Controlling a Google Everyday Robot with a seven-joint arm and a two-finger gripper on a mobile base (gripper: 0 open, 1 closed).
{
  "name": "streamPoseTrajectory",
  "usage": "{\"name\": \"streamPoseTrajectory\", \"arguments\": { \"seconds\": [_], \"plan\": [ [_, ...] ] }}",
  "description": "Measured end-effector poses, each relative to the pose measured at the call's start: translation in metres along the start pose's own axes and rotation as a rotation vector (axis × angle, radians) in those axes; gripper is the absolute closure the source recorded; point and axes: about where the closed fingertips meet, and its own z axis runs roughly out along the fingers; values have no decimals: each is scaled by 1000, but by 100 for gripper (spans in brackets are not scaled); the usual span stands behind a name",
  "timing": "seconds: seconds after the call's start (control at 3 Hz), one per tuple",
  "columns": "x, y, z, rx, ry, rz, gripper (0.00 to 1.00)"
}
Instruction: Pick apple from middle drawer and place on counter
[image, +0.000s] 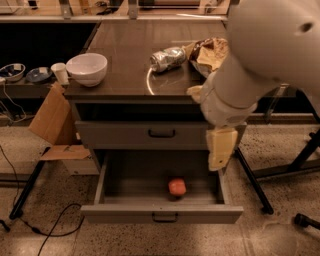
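1. Sitting on the grey floor of the middle drawer (125, 181) is the apple (177, 187), small and orange-red. It lies right of centre and close to the low front panel, touching nothing else.
2. Middle drawer is pulled out wide, well forward of the counter's front edge. Dark pull handle sits at the panel's centre.
3. Closed taller drawer front (120, 135) sits just under the counter's front edge, above the open drawer.
4. Gripper (221, 149) is a cream-coloured piece hanging below the counter's front right corner. It is over the drawer's right side, above and right of the apple and apart from it. It holds nothing visible; wide or narrow cannot be told.
5. White arm (265, 45) fills the upper right and covers the counter's right edge.
6. Counter (125, 50) is dark and glossy. White bowl (87, 69) stands at the front left corner.
7. Crumpled silver foil bag (168, 58) lies right of centre, with a brown crumpled bag (209, 52) just beside it toward the right edge.
8. Cardboard piece (50, 117) leans by the left edge, below the counter.
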Motion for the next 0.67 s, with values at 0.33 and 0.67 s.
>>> {"name": "streamPoseTrajectory", "arguments": {
  "seconds": [0.33, 0.67],
  "plan": [
    [-31, -2, 74, -17, 45, -230, 0],
    [-26, -3, 77, -10, 73, -250, 0]
  ]
}}
